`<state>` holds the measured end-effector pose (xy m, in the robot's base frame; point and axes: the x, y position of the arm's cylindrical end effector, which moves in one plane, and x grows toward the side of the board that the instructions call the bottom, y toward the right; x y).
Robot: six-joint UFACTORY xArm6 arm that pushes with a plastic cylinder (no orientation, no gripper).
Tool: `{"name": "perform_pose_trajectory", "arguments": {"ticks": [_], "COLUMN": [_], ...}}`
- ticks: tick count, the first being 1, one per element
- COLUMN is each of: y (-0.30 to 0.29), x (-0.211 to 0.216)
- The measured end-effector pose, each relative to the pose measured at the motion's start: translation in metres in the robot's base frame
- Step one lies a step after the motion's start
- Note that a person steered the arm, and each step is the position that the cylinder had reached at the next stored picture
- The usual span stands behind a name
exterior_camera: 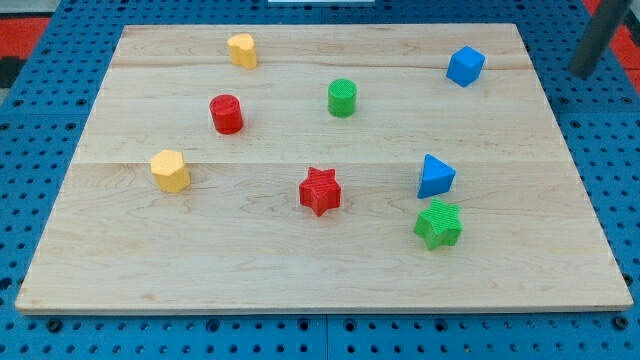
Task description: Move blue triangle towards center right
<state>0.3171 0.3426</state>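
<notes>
Pale wooden board (300, 270) lies on a blue perforated table (60, 40), with eight small coloured blocks spread across it. My tip (582, 70) shows at the view's top right corner, where the dark rod slants in from the upper edge and ends beyond the board's right edge, over the blue perforated surface; being a plain rod, it has no jaws to stand apart or together, and it touches no block.

Well down and to the view's left of my tip sits the blue triangular block (435, 177), on the board's right half a little below mid-height, apart from the rod and untouched. Just below the blue triangle, near it but with a slim gap between, rests the green star-shaped block (439, 223). Nearest to my tip is the blue cube-like block (465, 66), to its left near the board's top edge at about the same level.

Farther left of my tip stand the green cylinder (342, 97) and, beyond it, the red cylinder (227, 114). The red star-shaped block (320, 191) lies left of the blue triangle, near the board's middle. Farthest from my tip are two yellow blocks: the yellow block (241, 49) near the top edge, its exact shape hard to make out, and the yellow hexagonal block (170, 171) towards the board's left edge.
</notes>
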Motion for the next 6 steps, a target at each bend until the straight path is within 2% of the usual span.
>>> {"name": "perform_pose_trajectory", "arguments": {"ticks": [2,3,4,5,6], "y": [-0.02,-0.096,-0.149,-0.152,-0.191], "x": [0.143,0.194,0.214,0.206,0.175]}}
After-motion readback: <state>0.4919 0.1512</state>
